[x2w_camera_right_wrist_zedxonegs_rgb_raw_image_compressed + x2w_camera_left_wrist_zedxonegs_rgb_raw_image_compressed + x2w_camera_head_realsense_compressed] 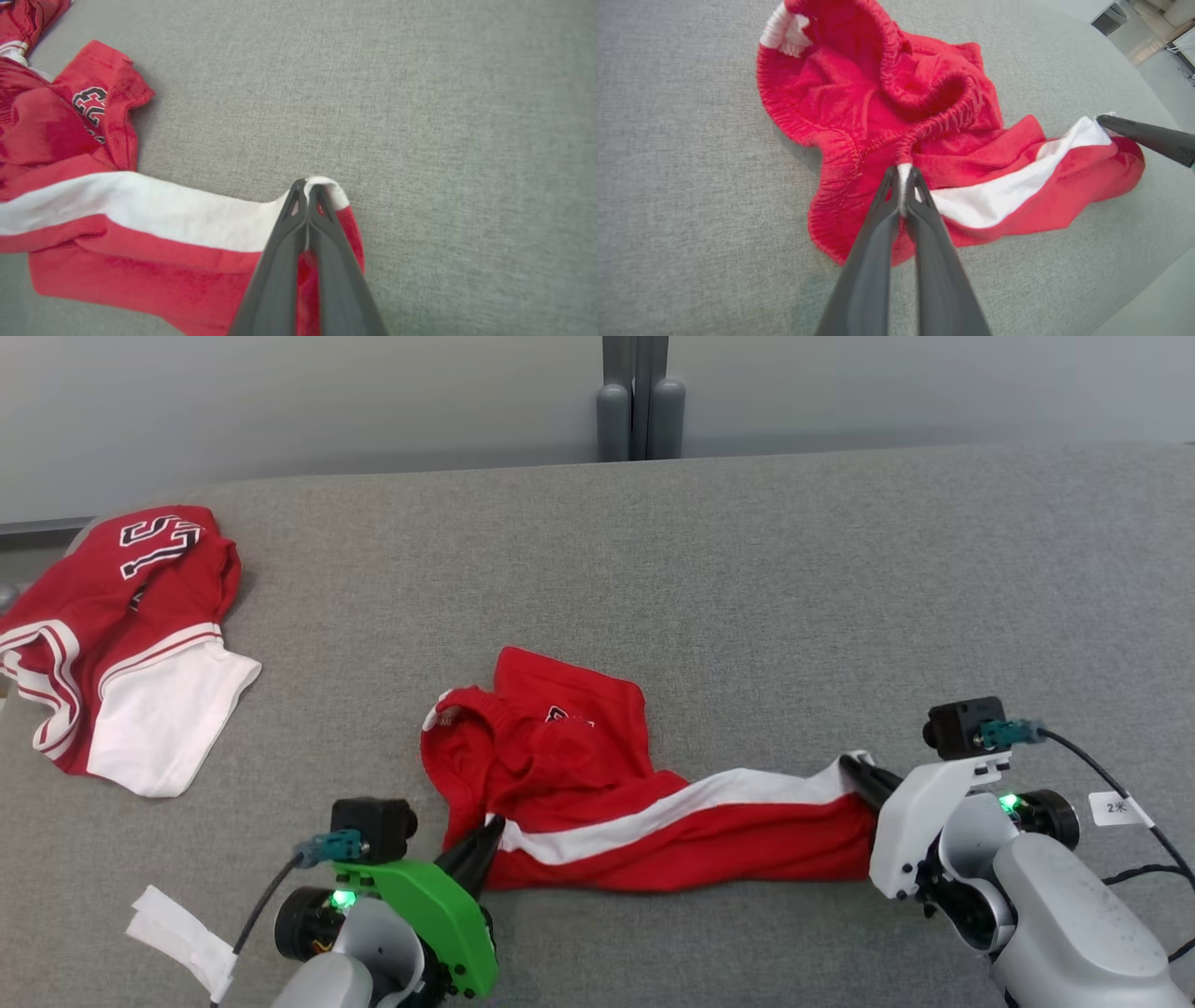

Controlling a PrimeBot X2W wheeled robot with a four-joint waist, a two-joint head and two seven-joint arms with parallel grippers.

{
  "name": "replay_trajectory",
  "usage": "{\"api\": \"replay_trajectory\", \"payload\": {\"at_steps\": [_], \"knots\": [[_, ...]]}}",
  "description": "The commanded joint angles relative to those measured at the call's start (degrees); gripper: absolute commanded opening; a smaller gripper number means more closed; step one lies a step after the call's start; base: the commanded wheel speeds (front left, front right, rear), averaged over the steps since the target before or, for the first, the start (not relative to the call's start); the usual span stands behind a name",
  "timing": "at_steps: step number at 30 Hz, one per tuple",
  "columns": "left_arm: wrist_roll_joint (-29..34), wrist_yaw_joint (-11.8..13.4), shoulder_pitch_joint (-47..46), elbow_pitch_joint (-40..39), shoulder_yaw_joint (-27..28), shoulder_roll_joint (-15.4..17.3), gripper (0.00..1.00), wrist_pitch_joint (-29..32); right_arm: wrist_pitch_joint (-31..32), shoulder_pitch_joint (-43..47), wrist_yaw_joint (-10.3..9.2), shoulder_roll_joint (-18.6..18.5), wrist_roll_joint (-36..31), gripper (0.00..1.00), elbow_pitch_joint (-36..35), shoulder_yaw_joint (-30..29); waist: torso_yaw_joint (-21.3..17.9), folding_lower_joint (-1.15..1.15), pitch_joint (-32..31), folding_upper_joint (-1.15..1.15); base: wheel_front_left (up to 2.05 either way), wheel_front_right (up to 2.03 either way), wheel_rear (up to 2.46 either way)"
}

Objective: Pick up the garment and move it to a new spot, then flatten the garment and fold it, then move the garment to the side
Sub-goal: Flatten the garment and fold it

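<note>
Both tools are clamped shut on the red shorts (579, 775), which lie crumpled mid-worktop (747, 569). Left tool (903, 175) is pinching the elastic waistband (831, 135) right where the white stripe (994, 196) starts, and the right tool (307, 184) has the leg hem (350, 224) at the stripe's other end. Fabric looks light, floppy, maybe a bit slick, so I'd expect sagging and bunching between grips. Seams and hems seem the safest places to hold.

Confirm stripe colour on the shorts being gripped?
White stripe on red shorts; clearest in the right wrist view.
</note>
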Motion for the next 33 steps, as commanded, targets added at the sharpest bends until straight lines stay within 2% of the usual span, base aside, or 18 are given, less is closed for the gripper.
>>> {"api": "replay_trajectory", "payload": {"at_steps": [1, 10, 15, 22, 28, 33], "knots": [[-0.94, 0.21, -1.21, -0.77, 0.75, -0.02, 0.00, -0.88, -1.57, -1.01, -0.04, -0.71, 0.25, 0.00, -0.93, -0.43, -0.15, 0.00, -0.25, 0.00, 0.00, 0.00, 0.00], [-4.29, 0.04, -5.69, -8.02, 5.12, 0.71, 0.00, -2.87, -5.47, -2.35, -0.04, -3.06, 1.46, 0.00, -9.78, -2.42, -0.99, 0.00, -2.30, 0.00, 0.00, 0.00, 0.00], [-4.04, 0.44, -9.97, -14.15, 7.32, 2.69, 0.00, -2.10, -5.41, -3.13, -0.04, -4.56, 0.22, 0.00, -17.59, -4.70, -1.69, 0.00, -3.84, 0.00, 0.00, 0.00, 0.00], [-3.67, 1.04, -15.56, -23.48, 9.30, 5.26, 0.00, 0.44, -3.57, -2.59, -0.04, -5.26, -2.04, 0.00, -31.85, -8.96, -2.94, 0.00, -5.96, 0.00, 0.00, 0.00, 0.00], [-3.94, 1.92, -20.14, -29.73, 10.43, 7.11, 0.00, 3.94, 0.17, -3.06, -0.04, -3.69, -4.49, 0.00, -44.68, -13.16, -4.25, 0.00, -7.05, 0.00, 0.00, 0.00, 0.00], [-4.45, 2.50, -23.20, -30.19, 10.69, 7.60, 0.00, 6.13, 3.35, -4.06, -0.04, -2.63, -5.94, 0.00, -49.67, -15.88, -5.13, 0.00, -6.56, 0.00, 0.00, 0.00, 0.00]]}}
